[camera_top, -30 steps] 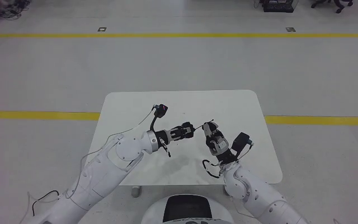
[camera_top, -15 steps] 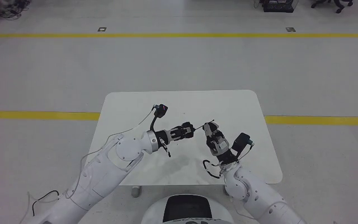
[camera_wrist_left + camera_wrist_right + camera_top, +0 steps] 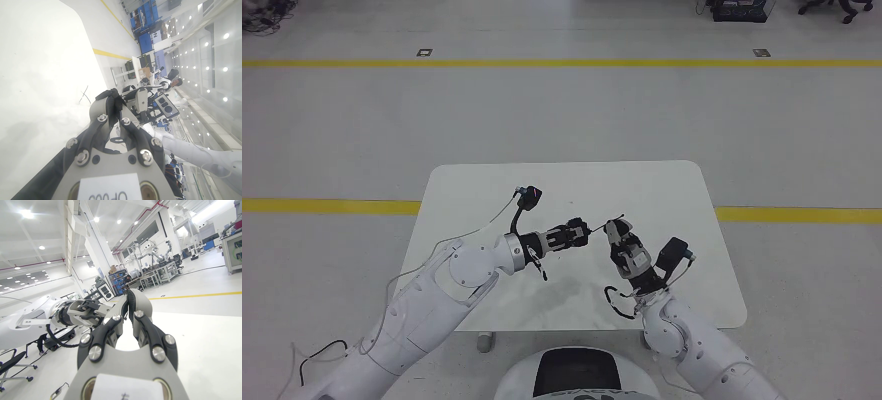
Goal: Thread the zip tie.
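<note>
The white table (image 3: 662, 190) has rounded corners, and the two arms meet above its middle, well in from every edge. The left gripper (image 3: 582, 232) comes in from the left-edge side. Its fingers are pressed together, and in its own wrist view the dark pads (image 3: 113, 98) close on each other with no gap between them. The right gripper (image 3: 613, 226) faces it from the right-edge side, just beside it tip to tip. Its fingers are also squeezed flat together. In the right wrist view a thin dark sliver sticks out from between the fingertips (image 3: 132, 294).

The zip tie (image 3: 600, 224) is a thin black strip held in the air between the two grippers. It runs from the left gripper's tips, past the right gripper's tips, and slants on toward the far edge. In the left wrist view two fine dark lines cross just off the fingertips over the white tabletop. I cannot tell which is the tie and which is its shadow. The closed fingers cover both pinch points, so I cannot tell how much of the tie sits inside each grip.

A black camera box (image 3: 674, 252) sits on the right wrist, and another (image 3: 529, 196) stands off the left forearm. A black cable loop (image 3: 614, 298) hangs under the right arm, toward the near edge. On the grey floor a yellow line (image 3: 332, 206) passes behind the table.
</note>
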You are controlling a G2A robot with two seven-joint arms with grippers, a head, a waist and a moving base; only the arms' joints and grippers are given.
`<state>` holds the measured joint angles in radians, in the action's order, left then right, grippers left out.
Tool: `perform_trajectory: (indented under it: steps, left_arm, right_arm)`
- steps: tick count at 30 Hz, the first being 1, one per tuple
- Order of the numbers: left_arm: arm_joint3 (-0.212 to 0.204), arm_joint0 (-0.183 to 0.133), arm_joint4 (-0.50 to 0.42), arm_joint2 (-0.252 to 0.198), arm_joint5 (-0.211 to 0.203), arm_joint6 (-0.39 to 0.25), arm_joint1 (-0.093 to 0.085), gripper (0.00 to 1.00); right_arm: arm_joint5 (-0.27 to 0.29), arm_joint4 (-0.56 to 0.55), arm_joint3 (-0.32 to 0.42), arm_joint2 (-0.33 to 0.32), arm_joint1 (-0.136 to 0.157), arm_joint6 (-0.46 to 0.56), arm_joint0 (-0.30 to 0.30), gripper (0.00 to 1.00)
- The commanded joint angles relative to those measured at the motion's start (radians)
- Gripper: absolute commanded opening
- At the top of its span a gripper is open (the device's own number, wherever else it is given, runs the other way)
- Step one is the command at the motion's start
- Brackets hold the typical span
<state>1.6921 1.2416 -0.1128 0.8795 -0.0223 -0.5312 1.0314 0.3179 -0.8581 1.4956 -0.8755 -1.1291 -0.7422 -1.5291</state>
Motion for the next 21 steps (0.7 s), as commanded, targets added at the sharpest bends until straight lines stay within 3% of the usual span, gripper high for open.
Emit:
perform_trajectory:
  steps: [1, 21]
  left_arm:
    - [0.000, 0.000, 0.000, 0.000, 0.000, 0.000, 0.000, 0.00]
    - [0.000, 0.000, 0.000, 0.000, 0.000, 0.000, 0.000, 0.00]
  right_arm:
    - [0.002, -0.002, -0.001, -0.003, -0.003, 0.002, -0.001, 0.00]
    - [0.022, -0.016, -0.005, -0.032, -0.030, 0.023, -0.009, 0.00]
